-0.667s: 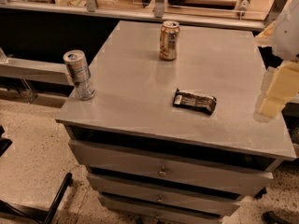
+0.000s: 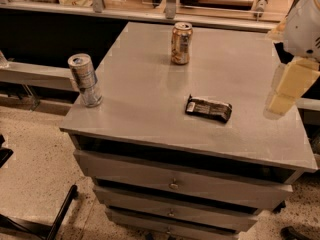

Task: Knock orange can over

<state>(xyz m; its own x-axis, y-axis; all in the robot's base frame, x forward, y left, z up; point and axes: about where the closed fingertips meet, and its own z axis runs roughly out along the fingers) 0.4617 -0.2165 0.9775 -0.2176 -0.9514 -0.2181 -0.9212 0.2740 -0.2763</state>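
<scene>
Camera view — orange can (image 2: pixel 181 43) upright, axis vertical; tool (image 2: pixel 281 100) right edge.

Orange can (image 2: pixel 181 43) stands upright at the far side of the grey cabinet top (image 2: pixel 145 89); the gripper (image 2: pixel 282 95) hovers at the right edge, well apart.

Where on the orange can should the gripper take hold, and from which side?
Likely mid-body, across its round sides, coming from the right of the view. The orange can stands upright with nothing touching it, and the gripper hovers over the right edge of the table; the wrapper lies nearer the front, off that line.
</scene>
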